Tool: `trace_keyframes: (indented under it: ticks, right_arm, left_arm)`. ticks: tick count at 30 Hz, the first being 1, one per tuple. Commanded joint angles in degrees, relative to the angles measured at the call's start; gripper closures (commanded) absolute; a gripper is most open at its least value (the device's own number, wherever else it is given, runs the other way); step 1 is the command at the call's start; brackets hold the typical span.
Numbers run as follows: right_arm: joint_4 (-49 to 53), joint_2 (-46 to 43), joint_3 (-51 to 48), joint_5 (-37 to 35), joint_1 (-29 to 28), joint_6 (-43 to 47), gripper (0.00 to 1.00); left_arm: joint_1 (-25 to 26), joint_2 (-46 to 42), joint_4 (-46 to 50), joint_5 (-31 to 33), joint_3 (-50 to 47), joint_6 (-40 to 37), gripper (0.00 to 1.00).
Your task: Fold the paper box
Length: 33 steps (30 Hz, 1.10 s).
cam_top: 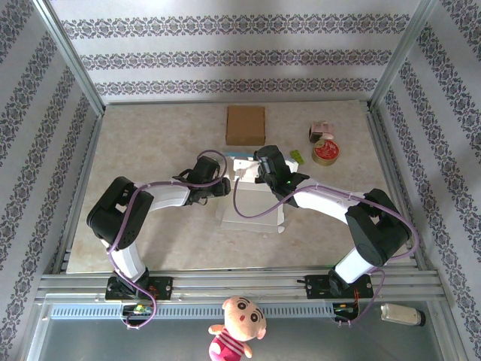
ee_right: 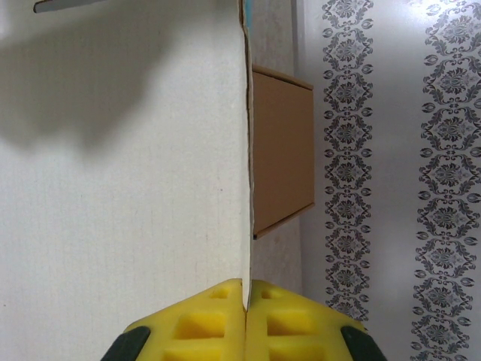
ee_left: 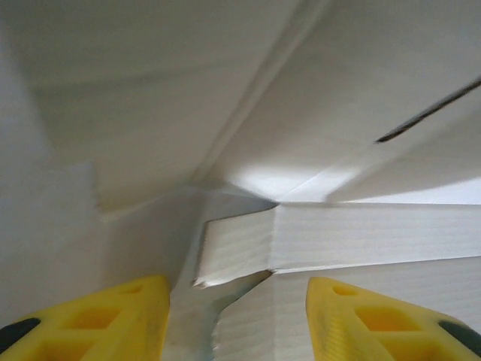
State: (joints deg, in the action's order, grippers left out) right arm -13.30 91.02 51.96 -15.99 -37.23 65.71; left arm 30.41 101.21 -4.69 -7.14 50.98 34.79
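I had the paper box (cam_top: 254,218) lying around the middle of the tabletop (cam_top: 150,150), between the two arms and just short of the brown carton (cam_top: 246,124) at the far edge. The right claw (ee_right: 246,301) was fully closed, pinching the thin edge of one white panel, which stood on edge between its pads in the right wrist view. I judged that pinch to be my anchor, and the step would go well only if it held without dragging the panel sideways.

The left claw (ee_left: 237,301) was about half spread and gripping nothing. Its yellow fingers (ee_left: 113,316) stood either side of an inner corner of the box, where a short flap (ee_left: 316,237) jutted across from the right with a ragged end just ahead of the gap. The overhead view put this claw (cam_top: 223,186) at the box's left side.

The step, as I read it, was to tuck that flap in along its crease. To do it well I would bring the left claw forward until the flap sat squarely between the pads, close on the flat part and not the torn-looking tip, then swing it along the fold line slowly. I could not tell whether the corner creases were already fully set, so I would watch for buckling and ease off if the wall bowed.
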Motion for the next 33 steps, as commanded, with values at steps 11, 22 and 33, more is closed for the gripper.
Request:
trace_keyframes:
  ticks: [11,22,33]
  right_arm:
    - [0.1,-0.1,-0.4,0.3,0.2,-1.9,0.99]
    - [-0.1,-0.1,-0.5,0.1,0.1,-2.2,0.99]
    - [-1.1,0.0,-1.4,-1.1,0.2,-1.1,0.99]
  left_arm:
    - [0.4,-3.1,-6.2,-5.7,0.8,-1.5,0.66]
    - [0.5,4.0,-13.7,-12.2,0.9,4.6,0.65]
    - [-0.1,-7.3,-12.7,-6.9,-2.2,1.8,0.54]
